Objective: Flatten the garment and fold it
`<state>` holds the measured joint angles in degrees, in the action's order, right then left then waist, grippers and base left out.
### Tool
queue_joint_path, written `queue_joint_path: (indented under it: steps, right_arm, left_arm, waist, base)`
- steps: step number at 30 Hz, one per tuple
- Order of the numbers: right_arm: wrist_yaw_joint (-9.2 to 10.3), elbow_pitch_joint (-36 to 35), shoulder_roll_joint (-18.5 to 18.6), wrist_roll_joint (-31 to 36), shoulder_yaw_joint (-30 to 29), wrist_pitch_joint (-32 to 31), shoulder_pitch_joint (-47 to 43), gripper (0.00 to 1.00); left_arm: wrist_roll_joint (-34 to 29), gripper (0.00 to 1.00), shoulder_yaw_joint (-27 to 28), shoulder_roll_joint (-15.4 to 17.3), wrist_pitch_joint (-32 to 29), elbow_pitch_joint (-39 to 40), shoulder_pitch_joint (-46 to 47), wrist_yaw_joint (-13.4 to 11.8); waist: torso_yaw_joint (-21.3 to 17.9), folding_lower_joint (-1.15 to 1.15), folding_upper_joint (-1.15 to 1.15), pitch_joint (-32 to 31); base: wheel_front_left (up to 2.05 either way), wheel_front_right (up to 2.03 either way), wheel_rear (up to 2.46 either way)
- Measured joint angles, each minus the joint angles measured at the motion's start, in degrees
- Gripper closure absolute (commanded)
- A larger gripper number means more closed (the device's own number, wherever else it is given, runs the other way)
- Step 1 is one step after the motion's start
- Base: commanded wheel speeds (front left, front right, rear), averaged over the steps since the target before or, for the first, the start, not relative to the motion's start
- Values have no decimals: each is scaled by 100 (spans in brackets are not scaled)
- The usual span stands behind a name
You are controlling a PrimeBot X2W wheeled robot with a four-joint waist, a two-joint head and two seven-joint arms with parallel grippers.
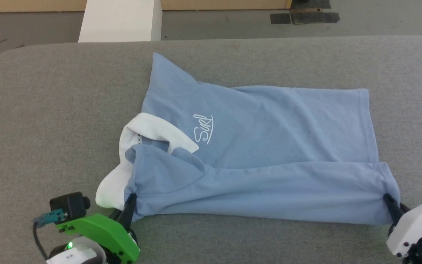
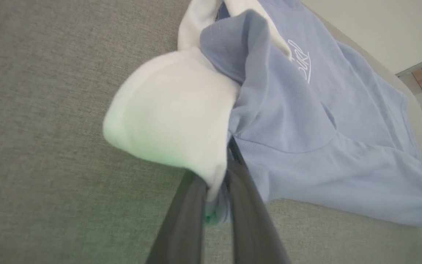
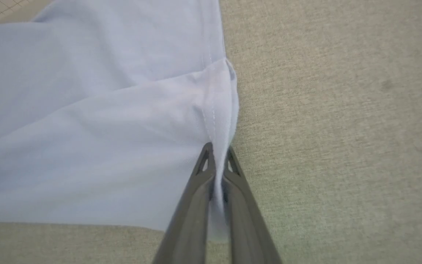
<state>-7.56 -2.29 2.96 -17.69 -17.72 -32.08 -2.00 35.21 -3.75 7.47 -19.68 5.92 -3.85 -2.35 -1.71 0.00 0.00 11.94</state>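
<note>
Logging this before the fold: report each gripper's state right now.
Left gripper: shut on the garment, at its collar end.
Right gripper: shut on the garment, at its hem edge.

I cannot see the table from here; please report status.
Left gripper shut on garment by collar. Right gripper shut on hem corner. Near edge folded over. No obstacle seen.

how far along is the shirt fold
Done: the light blue shirt has its near side folded over on the grey table, logo up. In hand: the left gripper is shut on its collar end, the right gripper on its near hem corner. Left: folding the far side over; the far sleeve isn't folded.
</note>
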Motion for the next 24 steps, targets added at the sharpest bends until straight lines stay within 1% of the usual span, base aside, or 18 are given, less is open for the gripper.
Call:
queue_joint_path:
  steps: [4, 7, 9, 13, 18, 20, 24]
  right_arm:
    - [-3, -531, 20, -119, -166, -319, -30, 100]
    - [-5, -950, 75, -232, -396, -598, -163, 100]
    - [-7, -1181, 94, -268, -533, -782, -306, 100]
    - [-7, -1504, 60, -388, -758, -1149, -631, 100]
    - [-7, -1469, -5, -477, -849, -1288, -951, 100]
    - [-4, -1305, -8, -487, -794, -1278, -1044, 100]
    - [-3, -862, -11, -514, -631, -1152, -1146, 100]
  left_arm:
    - [213, 100, 175, 45, -133, 369, -238, -25]
    - [330, 100, 268, 97, -316, 761, -543, -79]
    - [422, 100, 283, 115, -470, 1006, -770, -85]
    - [598, 100, 270, 136, -723, 1461, -1238, -186]
    - [660, 100, 129, 102, -883, 1474, -1618, -286]
    - [733, 100, 29, -15, -923, 1279, -1667, -304]
    - [821, 100, -53, -56, -938, 715, -1648, -278]
  waist:
    - [-41, 0, 0, -167]
    - [-69, 0, 0, -340]
    - [-81, 0, 0, -451]
    - [-93, 0, 0, -668]
    - [-59, 0, 0, -809]
    - [-28, 0, 0, -825]
    - [15, 0, 0, -829]
  base:
    - [0, 0, 0]
    - [0, 0, 0]
    - [0, 0, 0]
    - [0, 0, 0]
    - [0, 0, 0]
    - [0, 0, 0]
    - [0, 0, 0]
